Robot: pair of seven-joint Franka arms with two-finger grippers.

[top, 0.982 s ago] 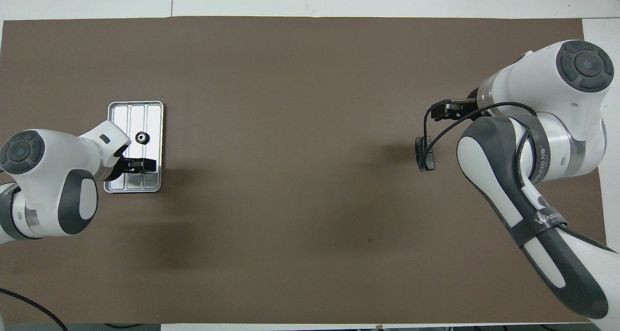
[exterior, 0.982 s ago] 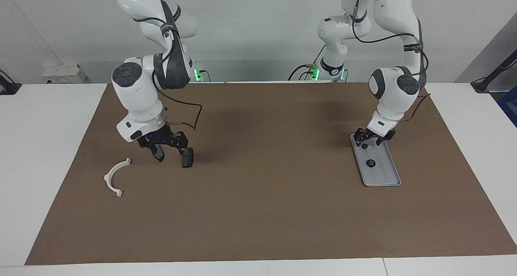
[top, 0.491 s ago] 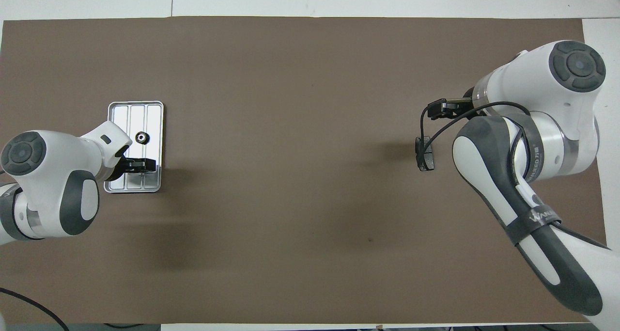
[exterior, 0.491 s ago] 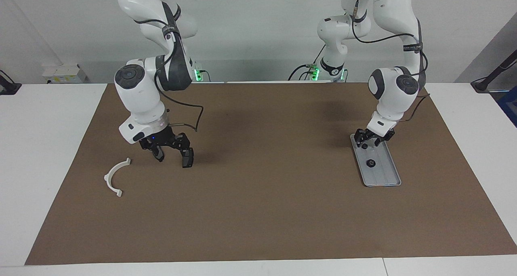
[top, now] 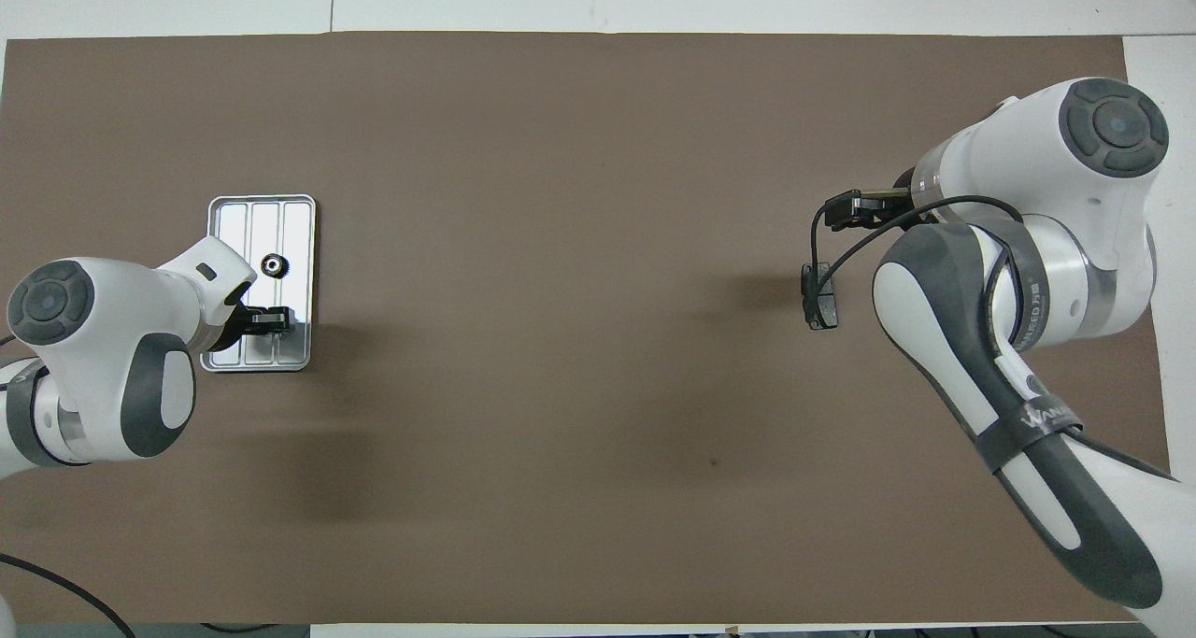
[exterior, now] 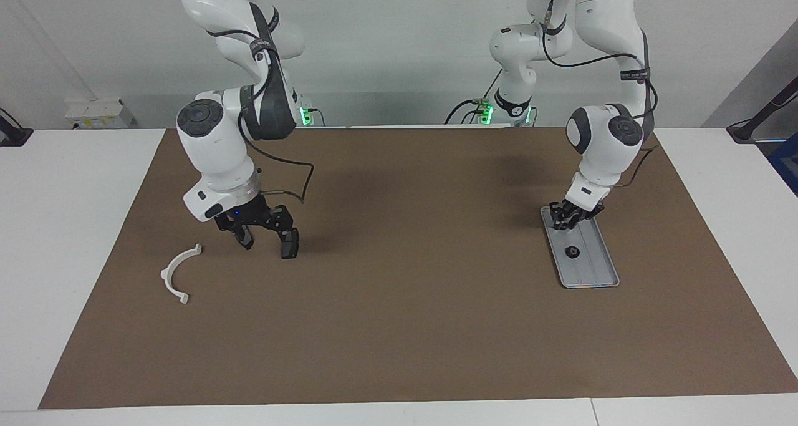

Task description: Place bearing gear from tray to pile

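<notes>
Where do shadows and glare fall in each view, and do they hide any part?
Overhead view: the ridged silver metal tray glares bright, yet the small dark gear on it stays distinct; soft arm shadows smear the brown mat. Facing view: the tray looks dull grey, and the white curved bracket lies unshaded.

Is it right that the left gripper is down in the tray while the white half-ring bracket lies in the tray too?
Not quite. The facing view shows the white half-ring bracket on the brown mat near the right gripper, not in the tray. The left gripper is indeed down in the tray.
</notes>
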